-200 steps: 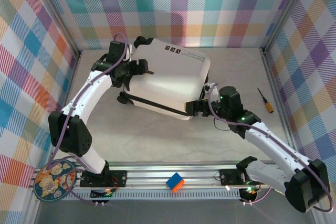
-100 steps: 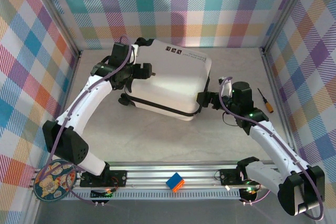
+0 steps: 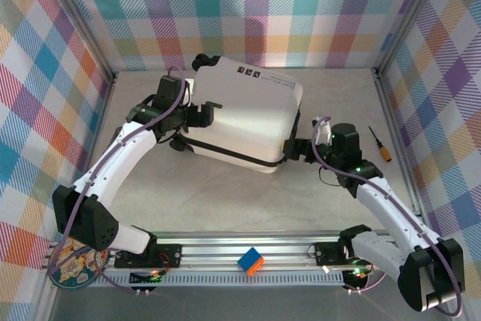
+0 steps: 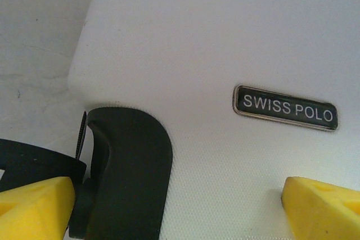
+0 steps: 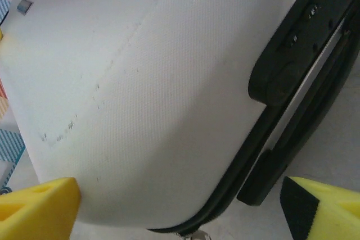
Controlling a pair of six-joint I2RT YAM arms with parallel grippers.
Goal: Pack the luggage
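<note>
After comparing with a second ago, note left fingers [image 4: 35, 206] shifted along wheel end, spread wide, gripping nothing. Find luggage [image 3: 244, 118] closed, flat on table [image 3: 225, 201], back centre, barely moved. See right fingers [image 5: 36, 206] open too, backed just off lock end. Read as setting up a grasp. Count one luggage, one cube [image 3: 251, 261], one screwdriver [image 3: 378, 144], two arms.
</note>
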